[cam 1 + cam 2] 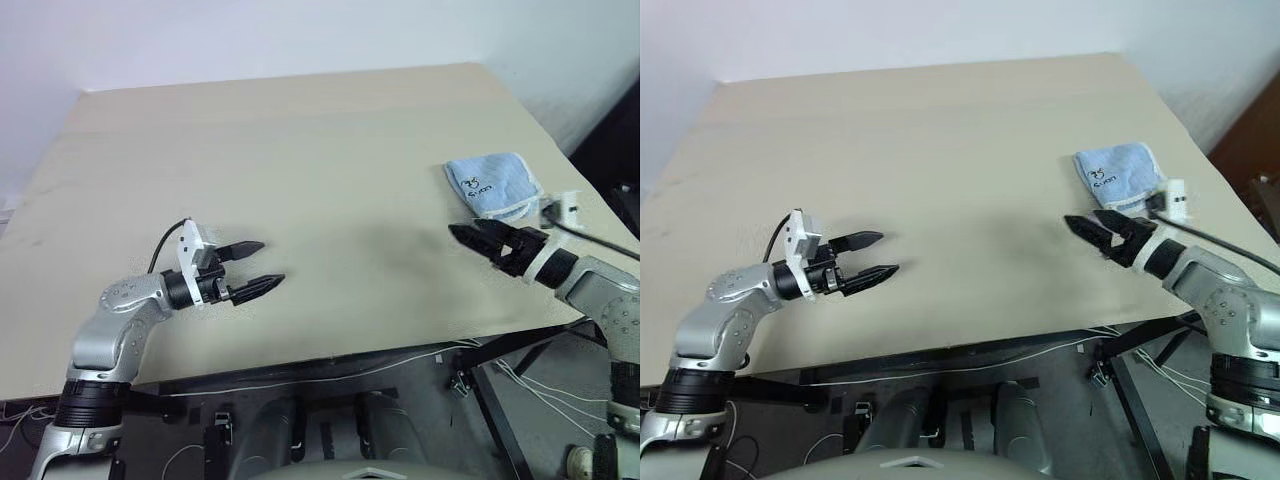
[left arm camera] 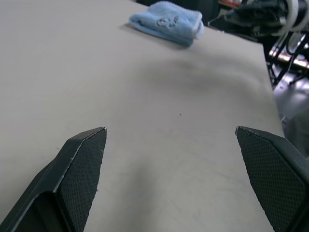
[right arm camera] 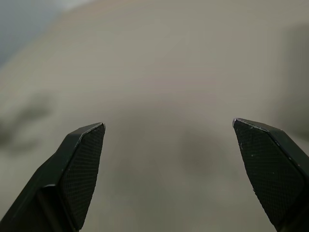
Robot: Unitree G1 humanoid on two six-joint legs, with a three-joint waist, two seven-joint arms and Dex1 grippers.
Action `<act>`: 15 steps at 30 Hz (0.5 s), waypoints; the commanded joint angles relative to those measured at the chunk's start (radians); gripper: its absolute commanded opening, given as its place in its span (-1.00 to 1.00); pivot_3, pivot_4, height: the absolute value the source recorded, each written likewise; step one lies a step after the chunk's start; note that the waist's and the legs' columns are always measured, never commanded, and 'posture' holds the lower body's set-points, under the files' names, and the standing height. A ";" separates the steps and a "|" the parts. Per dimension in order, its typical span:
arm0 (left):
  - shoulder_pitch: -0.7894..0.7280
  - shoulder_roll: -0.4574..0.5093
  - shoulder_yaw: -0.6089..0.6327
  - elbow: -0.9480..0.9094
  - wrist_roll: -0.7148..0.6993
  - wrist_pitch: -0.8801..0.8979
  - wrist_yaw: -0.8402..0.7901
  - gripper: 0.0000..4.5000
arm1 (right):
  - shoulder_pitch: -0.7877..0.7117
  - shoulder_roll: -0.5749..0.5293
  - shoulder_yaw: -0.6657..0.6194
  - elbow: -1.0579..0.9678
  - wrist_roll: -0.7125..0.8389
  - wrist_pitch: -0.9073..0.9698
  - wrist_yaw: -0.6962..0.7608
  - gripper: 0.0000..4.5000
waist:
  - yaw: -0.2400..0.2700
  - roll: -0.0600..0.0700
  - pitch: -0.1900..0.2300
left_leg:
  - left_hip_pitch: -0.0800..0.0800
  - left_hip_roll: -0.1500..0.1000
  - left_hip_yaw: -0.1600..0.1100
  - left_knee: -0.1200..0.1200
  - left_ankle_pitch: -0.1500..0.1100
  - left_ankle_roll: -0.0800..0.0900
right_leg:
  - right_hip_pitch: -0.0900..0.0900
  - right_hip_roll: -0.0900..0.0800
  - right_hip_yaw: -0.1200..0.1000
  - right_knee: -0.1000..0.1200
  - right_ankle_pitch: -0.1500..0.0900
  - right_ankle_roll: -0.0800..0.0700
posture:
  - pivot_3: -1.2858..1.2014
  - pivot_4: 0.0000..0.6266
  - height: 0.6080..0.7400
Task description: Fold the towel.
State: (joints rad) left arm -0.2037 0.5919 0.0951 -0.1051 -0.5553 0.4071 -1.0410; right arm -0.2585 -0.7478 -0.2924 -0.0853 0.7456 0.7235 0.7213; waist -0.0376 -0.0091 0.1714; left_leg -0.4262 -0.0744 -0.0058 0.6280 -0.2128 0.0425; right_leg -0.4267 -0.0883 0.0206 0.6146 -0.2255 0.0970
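One folded light blue towel (image 1: 492,184) lies on one beige table (image 1: 300,180); two grippers, left gripper (image 1: 262,267) and right gripper (image 1: 470,238), hover wide open, holding nothing

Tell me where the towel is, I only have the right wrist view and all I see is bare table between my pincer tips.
Observer: The towel lies folded on the table, toward its right edge, just beyond the right pincer.
Operator: Is that pincer holding any of it?
Observer: No, it is open, apart from the cloth and aimed toward the table's middle.
Operator: And the left one?
Observer: The left pincer is open too, above bare table on the near left.
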 commanded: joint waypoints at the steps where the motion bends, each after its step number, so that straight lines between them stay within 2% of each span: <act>1: 0.022 0.033 0.003 -0.067 0.010 -0.026 -0.021 1.00 | -0.009 -0.042 0.079 -0.043 -0.100 -0.138 0.126 0.99 | 0.002 0.000 0.000 | 0.000 0.000 0.000 0.001 -0.001 -0.001 | 0.000 0.000 0.000 0.000 0.000 0.000 | 0.03 -0.52 1.00; 9: 0.092 0.056 0.030 -0.098 0.025 -0.070 -0.012 1.00 | -0.028 -0.021 0.155 -0.024 -0.206 -0.265 0.194 0.99 | 0.025 0.000 0.000 | 0.000 0.000 0.000 0.000 -0.002 -0.002 | -0.001 0.000 0.001 0.000 0.000 -0.001 | 0.03 -0.52 1.00; 15: 0.116 0.073 0.049 -0.118 0.009 -0.076 -0.020 1.00 | -0.023 -0.026 0.144 -0.010 -0.189 -0.269 0.260 0.99 | 0.028 0.000 0.000 | -0.001 0.000 0.000 0.000 -0.002 -0.002 | 0.000 -0.001 0.000 -0.001 0.000 -0.001 | 0.03 -0.52 1.00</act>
State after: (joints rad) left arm -0.0910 0.6545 0.1199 -0.1755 -0.5350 0.3546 -1.0517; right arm -0.2760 -0.7632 -0.1269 -0.0859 0.5356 0.4641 0.9518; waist -0.0091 -0.0096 0.1715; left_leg -0.4273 -0.0742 -0.0057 0.6278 -0.2148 0.0408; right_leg -0.4272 -0.0890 0.0211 0.6132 -0.2258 0.0961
